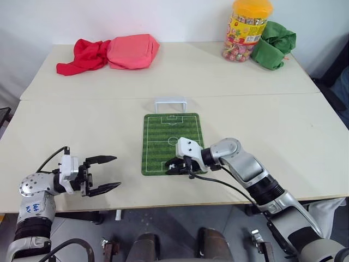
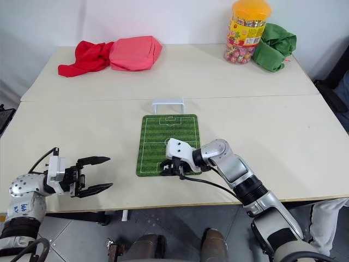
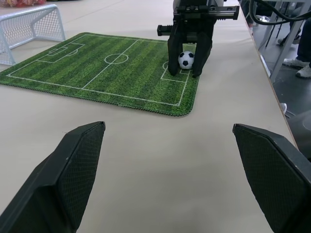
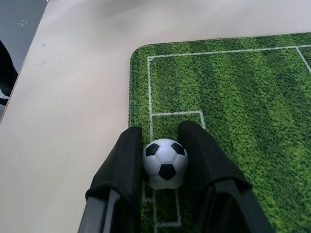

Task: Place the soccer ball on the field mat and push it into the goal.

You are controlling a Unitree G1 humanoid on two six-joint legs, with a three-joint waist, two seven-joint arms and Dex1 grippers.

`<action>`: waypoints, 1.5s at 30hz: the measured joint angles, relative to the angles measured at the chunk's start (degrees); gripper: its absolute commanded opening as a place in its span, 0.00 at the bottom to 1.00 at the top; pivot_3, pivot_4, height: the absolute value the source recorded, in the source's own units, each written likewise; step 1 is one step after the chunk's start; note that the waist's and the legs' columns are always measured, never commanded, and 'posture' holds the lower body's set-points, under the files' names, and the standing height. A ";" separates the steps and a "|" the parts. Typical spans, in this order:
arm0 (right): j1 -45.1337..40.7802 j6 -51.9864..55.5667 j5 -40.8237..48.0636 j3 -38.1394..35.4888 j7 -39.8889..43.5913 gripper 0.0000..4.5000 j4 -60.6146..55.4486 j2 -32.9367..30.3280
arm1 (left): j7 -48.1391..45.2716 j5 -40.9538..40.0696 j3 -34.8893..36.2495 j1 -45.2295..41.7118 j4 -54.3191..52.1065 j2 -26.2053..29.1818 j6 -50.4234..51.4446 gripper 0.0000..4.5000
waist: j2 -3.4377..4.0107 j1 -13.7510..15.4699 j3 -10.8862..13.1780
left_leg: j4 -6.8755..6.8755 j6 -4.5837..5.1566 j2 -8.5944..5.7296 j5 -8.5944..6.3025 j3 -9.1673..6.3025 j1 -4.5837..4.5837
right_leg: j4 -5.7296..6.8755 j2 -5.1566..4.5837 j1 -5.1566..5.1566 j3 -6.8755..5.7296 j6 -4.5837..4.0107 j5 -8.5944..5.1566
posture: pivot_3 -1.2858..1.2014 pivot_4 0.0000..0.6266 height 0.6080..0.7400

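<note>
**Inspector:** Left eye view first, largest item down. The worktop (image 1: 82, 125) is pale beige, in two sections joined along a seam. At its far edge lie a red cloth bundle (image 1: 112, 53), a green cloth bundle (image 1: 274, 45), and between them, touching the green one, a clear candy jar (image 1: 248, 30) with an orange lid.

**Clerk:** And the task items?

**Inspector:** The field mat (image 1: 163, 134) lies flat near the middle of the front section, its long side running away from the robot. The goal (image 1: 170, 103) stands upright just beyond the mat's far short edge, close to it; I cannot tell whether they touch.

**Clerk:** The right arm?

**Inspector:** It reaches in over the mat's near end. The right end effector (image 4: 165, 167) is closed on the soccer ball (image 4: 165, 162), one black finger against each side. The ball sits low over the printed goal box at the mat's near end, close to the middle of the near edge. Whether it rests on the mat, I cannot say.

**Clerk:** The left?

**Inspector:** The left end effector (image 1: 103, 174) hangs above the worktop's front left area, well apart from the mat, pointing towards it, fingers spread wide and holding nothing.
</note>
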 measured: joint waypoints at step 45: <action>7.51 9.28 4.74 -5.16 -0.81 0.03 -21.81 -7.51 | -0.06 0.08 -0.22 -5.27 4.97 -1.19 -1.20 1.00 | -0.03 0.03 -0.01 | 0.06 0.02 0.05 -0.06 0.14 -0.02 | 0.02 0.03 -0.07 0.06 -0.03 0.02 | 0.52 0.24 1.00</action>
